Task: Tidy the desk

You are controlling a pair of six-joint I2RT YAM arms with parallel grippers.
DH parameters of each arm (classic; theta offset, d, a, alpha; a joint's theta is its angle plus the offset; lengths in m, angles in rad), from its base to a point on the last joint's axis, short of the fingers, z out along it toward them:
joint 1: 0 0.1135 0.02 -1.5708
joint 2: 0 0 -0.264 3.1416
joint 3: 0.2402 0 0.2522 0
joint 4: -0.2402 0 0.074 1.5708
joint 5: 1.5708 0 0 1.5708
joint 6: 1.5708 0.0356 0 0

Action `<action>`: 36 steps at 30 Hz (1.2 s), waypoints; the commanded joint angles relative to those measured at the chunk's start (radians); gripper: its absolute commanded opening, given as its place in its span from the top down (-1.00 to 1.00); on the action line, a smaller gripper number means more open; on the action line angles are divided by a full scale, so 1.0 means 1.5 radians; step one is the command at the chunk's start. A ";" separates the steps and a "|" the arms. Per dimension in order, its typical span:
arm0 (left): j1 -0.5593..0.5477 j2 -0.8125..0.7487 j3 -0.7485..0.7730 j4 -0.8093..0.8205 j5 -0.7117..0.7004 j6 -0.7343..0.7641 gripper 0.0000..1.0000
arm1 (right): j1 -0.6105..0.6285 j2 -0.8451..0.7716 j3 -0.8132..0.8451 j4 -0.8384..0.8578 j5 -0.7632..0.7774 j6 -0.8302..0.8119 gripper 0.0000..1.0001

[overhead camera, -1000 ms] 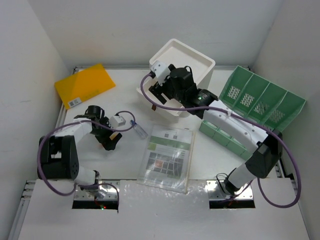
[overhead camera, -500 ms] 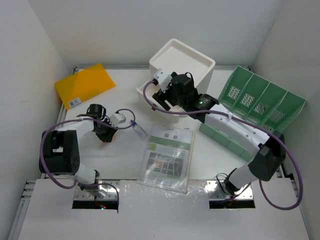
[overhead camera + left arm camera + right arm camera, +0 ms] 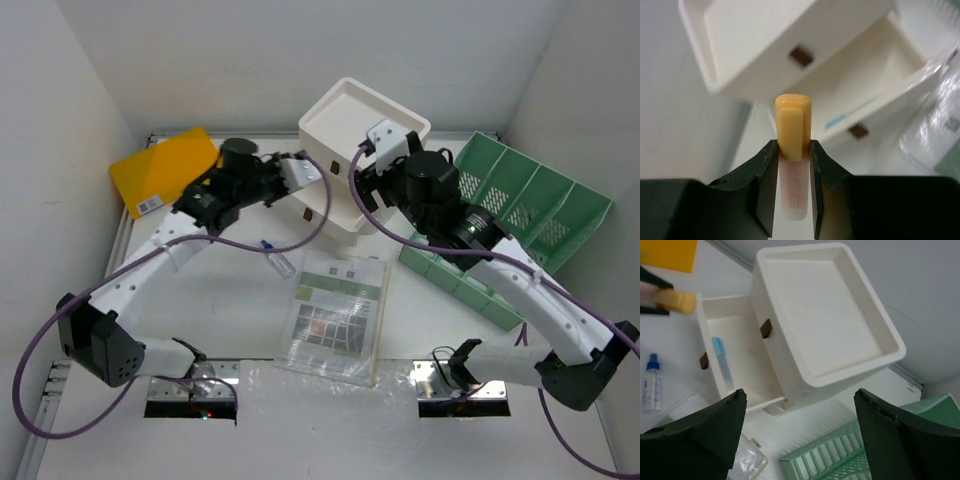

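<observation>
Yellow-capped marker (image 3: 792,117) is clenched in my left gripper (image 3: 793,160), open drawer (image 3: 860,95) beyond its jaws, right gripper (image 3: 800,440) spread empty; released short, I fear it drops onto the desk (image 3: 230,310) beneath them.

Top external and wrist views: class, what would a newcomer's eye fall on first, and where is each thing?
The yellow-capped tube clamped in the left end effector stands out, held just before the white drawer box, which has one drawer pulled open with a blue-capped pen inside. An orange folder lies at the far left of the desk, a green tray rack at the right.
</observation>
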 commanded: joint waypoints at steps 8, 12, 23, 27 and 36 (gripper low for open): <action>-0.127 0.170 -0.018 0.213 -0.068 0.326 1.00 | -0.026 -0.168 -0.090 -0.049 0.146 0.041 -0.71; -0.133 0.215 -0.004 0.274 -0.100 0.375 0.99 | -0.026 -0.179 -0.105 -0.073 0.155 0.040 -0.72; -0.171 0.243 -0.033 0.401 -0.217 0.294 -0.99 | -0.031 -0.112 -0.104 -0.046 0.133 0.053 -0.76; -0.174 0.201 -0.006 0.428 -0.265 0.182 -0.99 | -0.078 -0.058 -0.057 -0.031 0.079 0.067 -0.76; -0.175 0.069 0.006 0.158 -0.227 -0.056 -0.98 | -0.284 0.141 0.187 -0.030 -0.167 0.119 -0.75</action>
